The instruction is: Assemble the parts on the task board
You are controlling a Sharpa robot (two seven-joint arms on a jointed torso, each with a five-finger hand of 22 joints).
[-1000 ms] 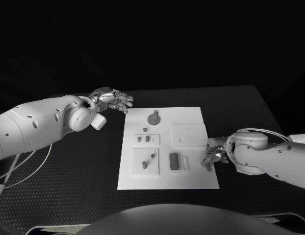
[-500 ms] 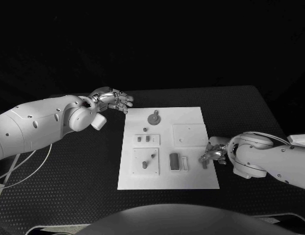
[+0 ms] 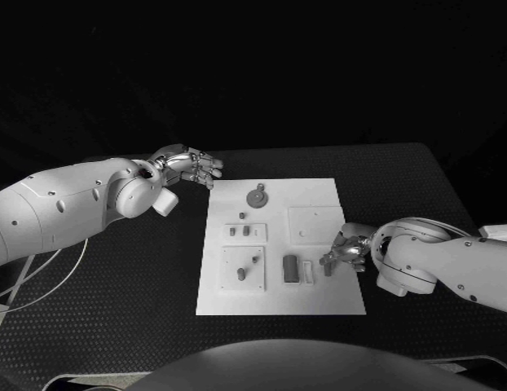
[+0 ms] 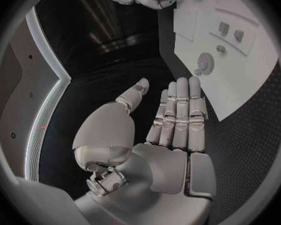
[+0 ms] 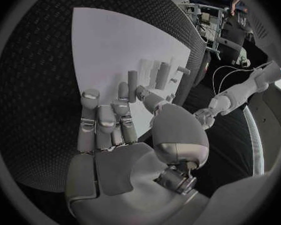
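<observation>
The fingers (image 5: 103,122) of the right hand (image 3: 346,252) are closed on a small dark piece; they hang over the right edge of the board (image 3: 324,303), near the dark block (image 3: 288,269). The left hand (image 3: 187,165), open and empty, is kept beyond the far-left corner. The piece should be moved slowly and kept gripped.

The tabletop (image 3: 112,277) is black with a fine woven texture and rounded far corners. The task board (image 3: 271,301), a white rectangular plate, lies flat and directly on it at the centre, long side running near to far. Bare tabletop surface borders the board on the left, right, near and far sides. A thin white cable (image 3: 54,273) rests on the tabletop at the left, curving toward the near-left edge.
</observation>
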